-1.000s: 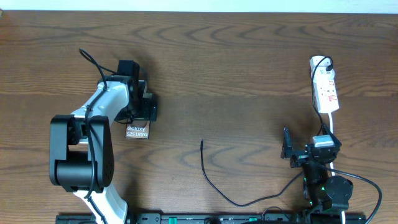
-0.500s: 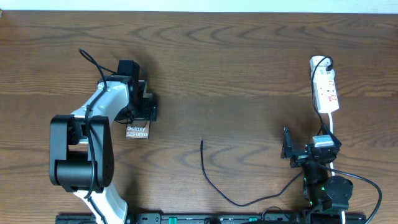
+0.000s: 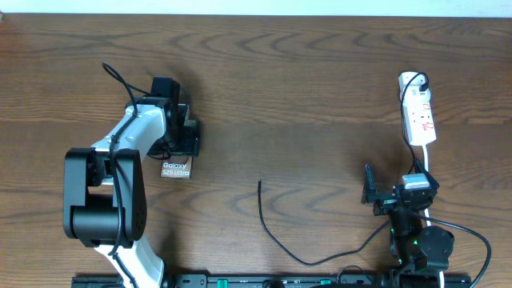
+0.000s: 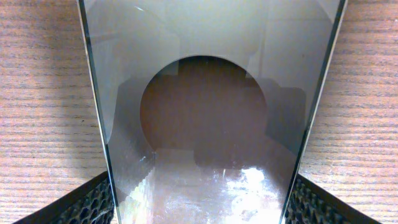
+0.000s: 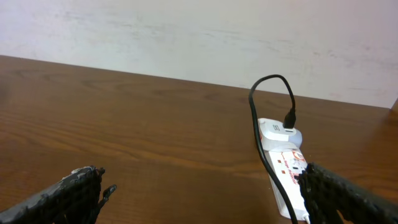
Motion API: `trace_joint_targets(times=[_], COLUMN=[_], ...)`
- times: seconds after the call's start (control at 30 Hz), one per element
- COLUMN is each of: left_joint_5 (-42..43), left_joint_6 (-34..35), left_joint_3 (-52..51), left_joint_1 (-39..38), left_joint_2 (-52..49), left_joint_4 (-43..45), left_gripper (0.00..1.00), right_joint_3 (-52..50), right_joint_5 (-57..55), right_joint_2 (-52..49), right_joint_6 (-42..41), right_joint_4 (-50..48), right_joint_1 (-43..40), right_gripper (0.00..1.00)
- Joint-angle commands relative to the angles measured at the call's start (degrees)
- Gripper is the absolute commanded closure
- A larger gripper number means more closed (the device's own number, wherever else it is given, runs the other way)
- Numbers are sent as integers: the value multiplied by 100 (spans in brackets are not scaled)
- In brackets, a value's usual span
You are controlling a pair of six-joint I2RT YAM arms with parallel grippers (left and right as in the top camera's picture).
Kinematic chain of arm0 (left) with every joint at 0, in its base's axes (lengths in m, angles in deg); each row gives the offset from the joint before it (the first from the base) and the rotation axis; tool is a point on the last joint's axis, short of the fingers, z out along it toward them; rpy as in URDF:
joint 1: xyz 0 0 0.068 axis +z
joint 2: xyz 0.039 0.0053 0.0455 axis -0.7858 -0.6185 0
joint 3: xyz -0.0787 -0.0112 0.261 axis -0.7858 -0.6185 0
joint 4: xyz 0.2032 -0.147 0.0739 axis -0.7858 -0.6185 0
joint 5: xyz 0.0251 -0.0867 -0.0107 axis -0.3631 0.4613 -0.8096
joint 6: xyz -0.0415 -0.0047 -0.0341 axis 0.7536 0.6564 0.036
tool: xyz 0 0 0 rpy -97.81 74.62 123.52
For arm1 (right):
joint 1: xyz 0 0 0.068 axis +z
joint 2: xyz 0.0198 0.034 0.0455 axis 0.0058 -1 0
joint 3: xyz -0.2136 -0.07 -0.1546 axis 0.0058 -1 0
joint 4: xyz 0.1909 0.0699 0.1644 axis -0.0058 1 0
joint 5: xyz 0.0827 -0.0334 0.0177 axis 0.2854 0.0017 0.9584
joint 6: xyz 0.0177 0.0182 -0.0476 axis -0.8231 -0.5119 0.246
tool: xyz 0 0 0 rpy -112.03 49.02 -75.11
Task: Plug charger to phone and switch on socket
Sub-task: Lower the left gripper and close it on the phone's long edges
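The phone lies flat on the wooden table at the left, "Galaxy" lettering up. In the left wrist view its glossy front with the round mark fills the space between the fingers. My left gripper is on the phone's far end, its fingers against both long edges. The charger, a thin black cable, lies loose with its plug tip near the table's middle. The white socket lies at the far right; it also shows in the right wrist view. My right gripper is open and empty, in front of the socket.
A black cable is plugged into the socket's far end, and a white cord runs from the socket toward the right arm. A pale wall rises behind the table's far edge.
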Motion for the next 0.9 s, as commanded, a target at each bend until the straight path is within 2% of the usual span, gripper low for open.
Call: trace_joint_targets(times=[0.0,0.23,0.4,0.43,0.57,0.87], left_joint_5=[-55,-55,-55,-55,-55,-55], left_joint_6=[-15,-15,-15,-15,-15,-15], left_joint_3=[-280,-280,-280,-280,-280,-192], left_joint_1=[-9,-9,-9,-9,-9,-9], left_joint_2=[-251,-251,-251,-251,-251,-249], left_joint_4=[-68,-66,-66,-66,-61,-96], left_gripper=[21,31,44,51,93,93], right_joint_3=[-9,-9,-7,-9,-9,-9], right_joint_5=[-42,-44,-44,-44,-44,-44], right_joint_2=[35,35,35,35,35,35], right_joint_6=[-63,-63,-63,-63,-63,-63], right_joint_4=[26,26,26,26,26,26], right_joint_1=[24,24,24,24,24,26], right_gripper=[1,1,1,1,1,1])
